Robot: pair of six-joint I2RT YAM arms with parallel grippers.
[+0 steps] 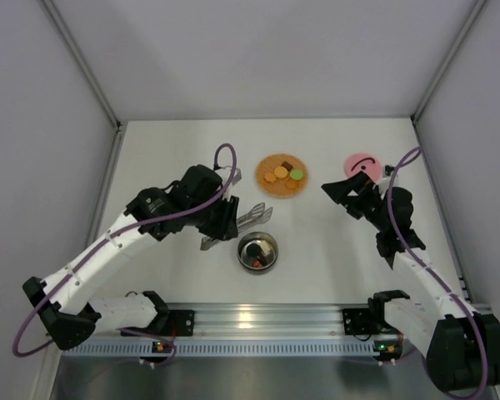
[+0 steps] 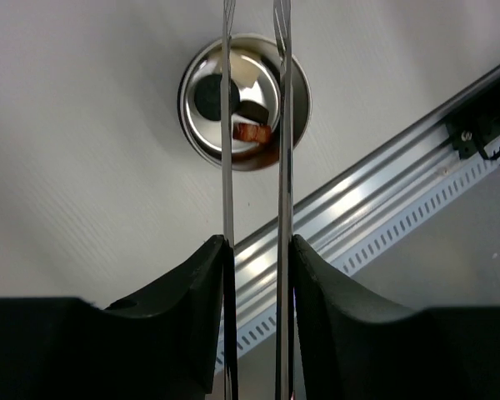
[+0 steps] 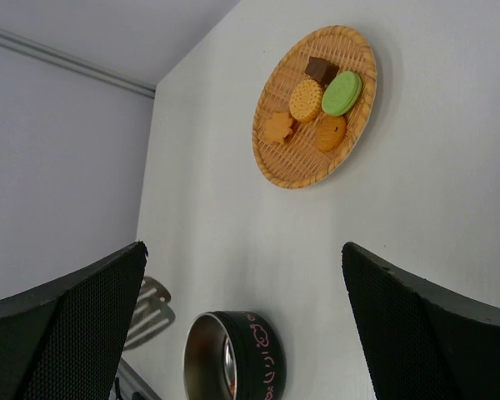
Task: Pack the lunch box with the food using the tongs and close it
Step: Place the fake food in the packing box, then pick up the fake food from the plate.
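The steel lunch box (image 1: 241, 250) stands at the table's middle front with a few black and brown food pieces (image 2: 252, 121) inside. More food (image 1: 283, 173), including a green round (image 3: 342, 92), lies on a woven plate (image 1: 275, 191) behind it. My left gripper (image 1: 225, 221) is shut on the tongs (image 1: 252, 218), whose tips point right, just above and left of the box. In the left wrist view both tong arms (image 2: 227, 125) run across the lunch box (image 2: 187, 83). The pink lid (image 1: 360, 165) lies at the far right. Next to it my right gripper (image 1: 342, 190) is open and holds nothing.
The woven plate (image 3: 296, 162) is about a hand's width behind the lunch box (image 3: 271, 367). An aluminium rail (image 1: 267, 321) runs along the near edge between the arm bases. Grey walls close in the table at left, right and back.
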